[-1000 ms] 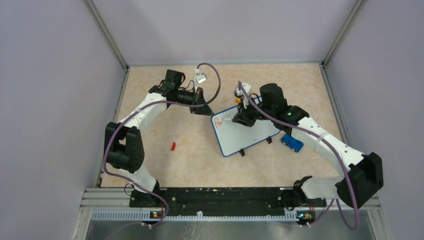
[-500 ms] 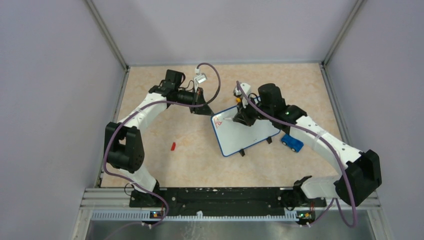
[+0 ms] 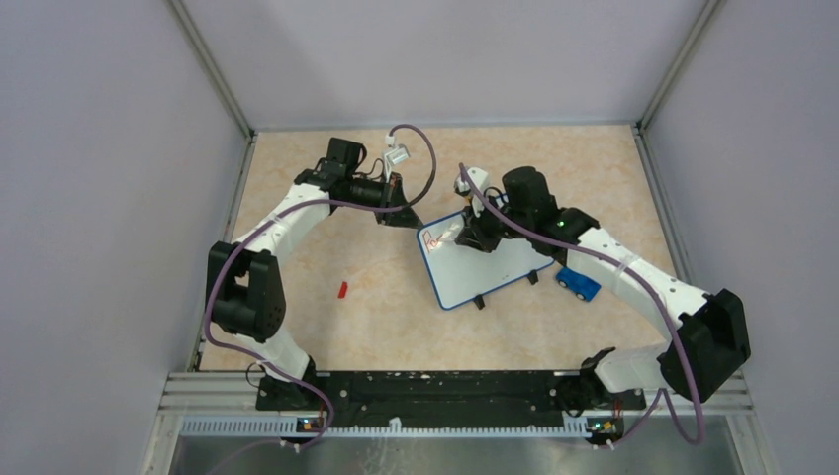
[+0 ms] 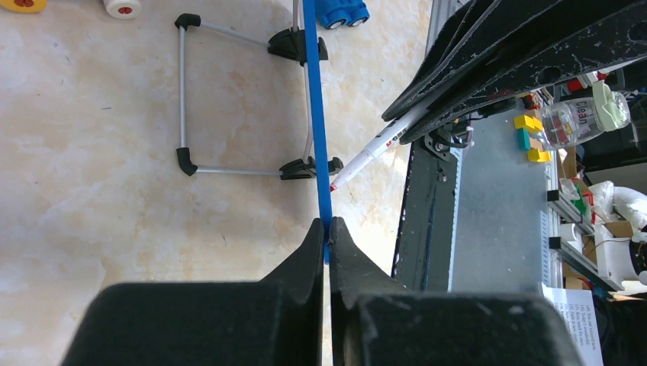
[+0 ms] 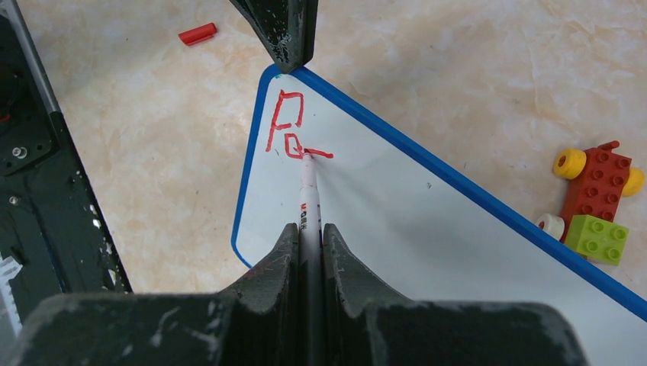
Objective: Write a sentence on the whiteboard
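Observation:
The whiteboard [image 3: 490,265] stands tilted on black feet at mid table, with a blue rim. My left gripper [image 3: 414,223] is shut on its upper left corner; the left wrist view shows the rim edge-on [image 4: 314,114] between my closed fingers [image 4: 327,223]. My right gripper [image 3: 467,236] is shut on a white marker [image 5: 307,187], and its tip touches the board. The sentence [image 5: 286,126] is only a red "P" and a partly drawn second letter near that corner. The marker also shows in the left wrist view [image 4: 378,146].
A red marker cap [image 3: 342,289] lies on the table left of the board. A blue toy car [image 3: 577,283] sits by the board's right edge. A brick vehicle [image 5: 599,198] with yellow wheels stands behind the board. The black base rail [image 3: 435,388] runs along the near edge.
My right gripper has shifted only slightly with the marker, near the board's upper left corner. The red marks have grown slightly. The left arm and the board have not moved.

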Tool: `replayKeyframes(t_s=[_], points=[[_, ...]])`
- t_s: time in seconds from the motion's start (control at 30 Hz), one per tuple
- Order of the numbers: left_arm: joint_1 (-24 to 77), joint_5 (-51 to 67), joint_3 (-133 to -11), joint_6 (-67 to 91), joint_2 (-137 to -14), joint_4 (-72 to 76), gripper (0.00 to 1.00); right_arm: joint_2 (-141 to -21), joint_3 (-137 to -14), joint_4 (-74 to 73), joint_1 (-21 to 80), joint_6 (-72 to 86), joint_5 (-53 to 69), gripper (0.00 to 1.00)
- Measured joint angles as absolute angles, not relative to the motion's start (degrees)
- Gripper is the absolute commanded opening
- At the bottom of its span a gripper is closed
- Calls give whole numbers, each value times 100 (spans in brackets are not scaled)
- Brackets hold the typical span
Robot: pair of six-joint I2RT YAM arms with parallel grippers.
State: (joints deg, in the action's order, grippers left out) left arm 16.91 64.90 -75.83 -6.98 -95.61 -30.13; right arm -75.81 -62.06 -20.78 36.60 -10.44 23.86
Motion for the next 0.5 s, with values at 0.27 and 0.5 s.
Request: replayKeyframes(t_s=[0.27, 0.5], points=[[1691, 6490, -7583, -696, -9561, -3009, 0, -7572, -6202, -2084, 3634, -1048, 2355, 0], [1691, 6495, -7583, -696, -9561, -3009, 0, -7465, -6187, -2152, 3511, -1092, 2298, 0]])
